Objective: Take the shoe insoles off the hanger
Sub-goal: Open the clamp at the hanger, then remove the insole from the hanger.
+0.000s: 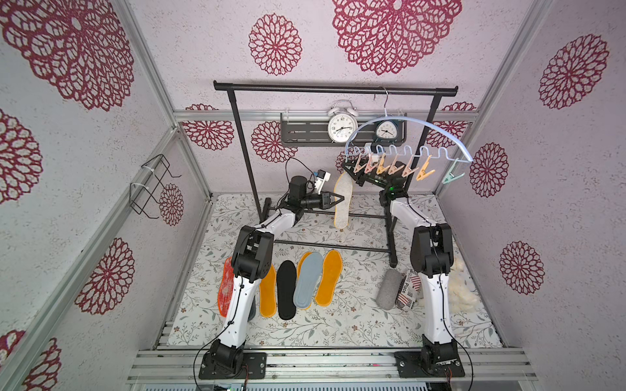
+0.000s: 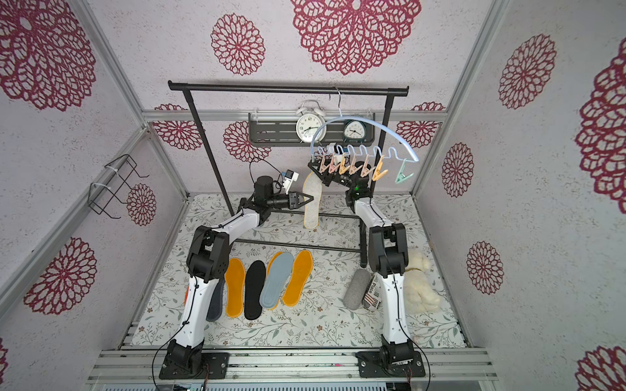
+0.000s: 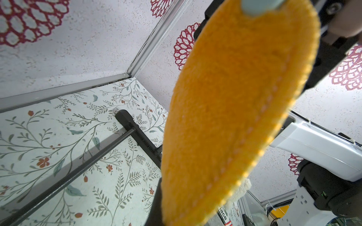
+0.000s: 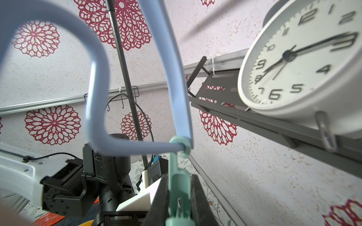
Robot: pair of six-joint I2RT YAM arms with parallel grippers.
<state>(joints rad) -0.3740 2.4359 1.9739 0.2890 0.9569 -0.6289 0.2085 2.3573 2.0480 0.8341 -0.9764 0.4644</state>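
In both top views the hanger [image 1: 440,131] hangs by its hook from the garment rack [image 1: 305,88], right of centre in the upper half. A hanging insole [image 1: 342,206], pale back facing the camera, drops from the hanger's left end. The left gripper [image 1: 341,198] reaches in from the left, and its tips are pressed together on the insole's mid-length. The right gripper [image 1: 352,172] sits at the hanger's left end, above the insole's top, and its jaws cannot be read here.

In the lower middle, several insoles lie side by side on the table [image 1: 355,325]:
- the orange-red gel insole [image 1: 226,287]
- the left yellow insole [image 1: 267,294]
- the black insole [image 1: 286,289]
- the blue-grey insole [image 1: 307,279]
- the right yellow insole [image 1: 329,277]

A dark grey insole [image 2: 216,304] shows beside the left arm.

In the left wrist view the hanging insole's yellow fleece face [image 3: 235,117] runs from bottom centre to the upper right. The mint clothespin [image 3: 258,5] bites its top edge at the frame's top. One dark finger [image 3: 155,203] lies against the insole's lower left edge.

In the right wrist view the hanger's blue bar [image 4: 98,88] loops across the left half. At bottom centre the mint clothespin [image 4: 179,187] hangs from it. The right gripper's two dark fingers press on it from either side. A white clock [image 4: 303,58] fills the upper right.
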